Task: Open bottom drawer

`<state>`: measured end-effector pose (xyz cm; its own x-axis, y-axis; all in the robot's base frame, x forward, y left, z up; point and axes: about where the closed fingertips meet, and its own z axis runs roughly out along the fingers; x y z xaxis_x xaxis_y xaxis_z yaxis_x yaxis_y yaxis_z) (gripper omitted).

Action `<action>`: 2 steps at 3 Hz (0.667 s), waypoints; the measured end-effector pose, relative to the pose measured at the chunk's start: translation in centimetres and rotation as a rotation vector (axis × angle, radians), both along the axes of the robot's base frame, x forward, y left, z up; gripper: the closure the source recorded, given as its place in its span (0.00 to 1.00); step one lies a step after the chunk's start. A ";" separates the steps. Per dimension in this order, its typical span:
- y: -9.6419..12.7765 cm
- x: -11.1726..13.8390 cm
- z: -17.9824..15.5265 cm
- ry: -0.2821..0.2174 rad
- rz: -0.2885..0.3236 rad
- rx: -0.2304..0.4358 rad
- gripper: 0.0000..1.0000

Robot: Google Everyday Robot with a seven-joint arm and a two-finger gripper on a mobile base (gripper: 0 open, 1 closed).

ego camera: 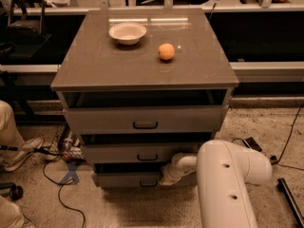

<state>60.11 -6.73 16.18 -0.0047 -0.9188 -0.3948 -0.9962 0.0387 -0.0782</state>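
The bottom drawer [124,179] is the lowest and slimmest of the cabinet's three grey-brown drawers. It has a small dark bar handle [148,184], and a dark gap shows above its front panel. My gripper [166,176] is at the end of the white arm [228,175]. It sits against the right part of the bottom drawer's front, just right of the handle. The arm reaches in from the lower right and hides the drawer's right end.
The middle drawer [142,153] and the tall top drawer [145,120] stand slightly out. A white bowl [127,32] and an orange [166,51] rest on the cabinet top [95,65]. Cables [61,175] and a person's leg and shoe [14,146] are on the floor at left.
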 end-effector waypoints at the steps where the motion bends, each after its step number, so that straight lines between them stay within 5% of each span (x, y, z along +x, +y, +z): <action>1: 0.0 0.0 0.0 0.000 0.000 0.000 0.88; 2: 0.0 0.0 0.4 0.000 -0.001 0.000 1.00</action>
<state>60.10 -6.77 16.59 -0.0054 -0.9189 -0.3945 -0.9962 0.0395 -0.0782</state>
